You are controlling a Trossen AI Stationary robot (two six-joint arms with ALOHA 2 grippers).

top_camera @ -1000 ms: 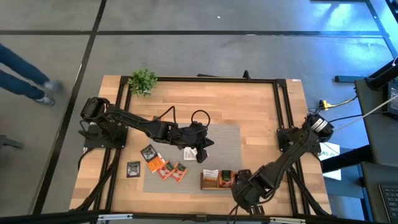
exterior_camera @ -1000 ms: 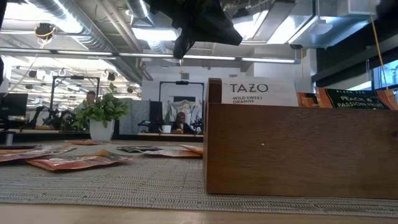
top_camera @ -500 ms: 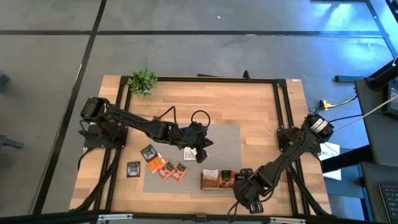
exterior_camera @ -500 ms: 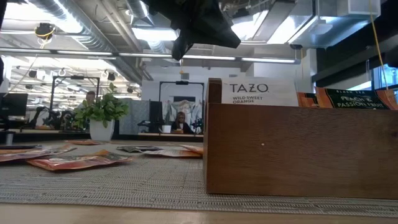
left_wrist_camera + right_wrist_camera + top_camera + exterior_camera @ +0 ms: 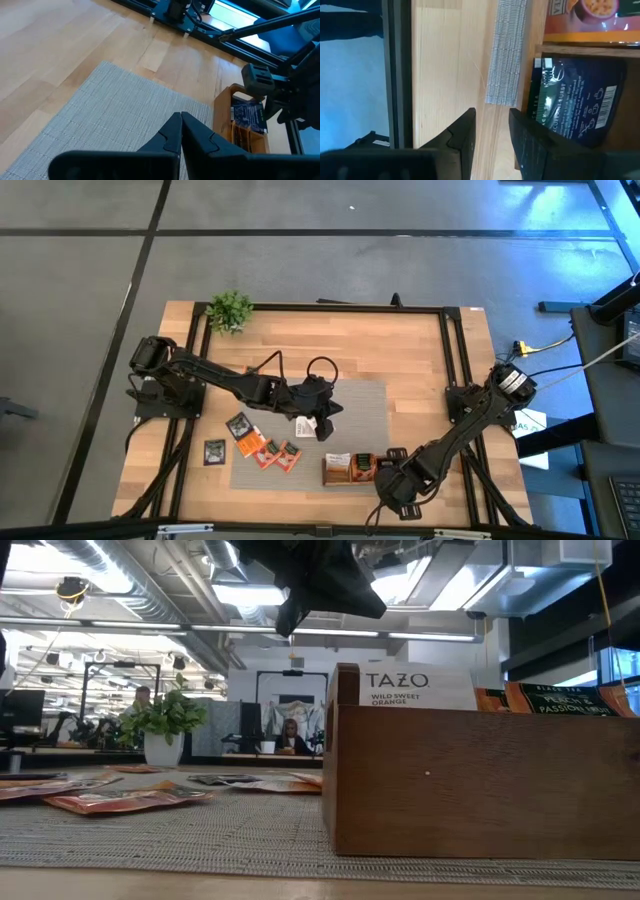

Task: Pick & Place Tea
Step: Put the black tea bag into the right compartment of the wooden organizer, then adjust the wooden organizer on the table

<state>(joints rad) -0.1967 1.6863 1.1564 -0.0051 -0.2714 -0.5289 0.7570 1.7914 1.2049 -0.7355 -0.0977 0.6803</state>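
Since a second ago the wooden tray [image 5: 480, 780] has shifted slightly in the low view, its near corner a touch further left and the sachets standing in it leaning a little differently; a person walking past the table's left side has gone from the high view, and both arms stay about where they were. Part of the tea is already filed: a white sachet [image 5: 418, 688], orange ones and a dark one [image 5: 575, 100] stand upright in the tray's compartments. Several sachets [image 5: 262, 448] are left lying flat on the grey mat [image 5: 365, 405] and one dark sachet [image 5: 214, 451] lies on the bare table just off the mat's left edge, so I judge the job roughly half done. The left gripper [image 5: 322, 420] hovers over the mat's middle with its fingers closed and nothing between them. The right gripper [image 5: 393, 473] sits at the tray's right end, its fingers [image 5: 461, 135] part open on the tray's outer side and empty.
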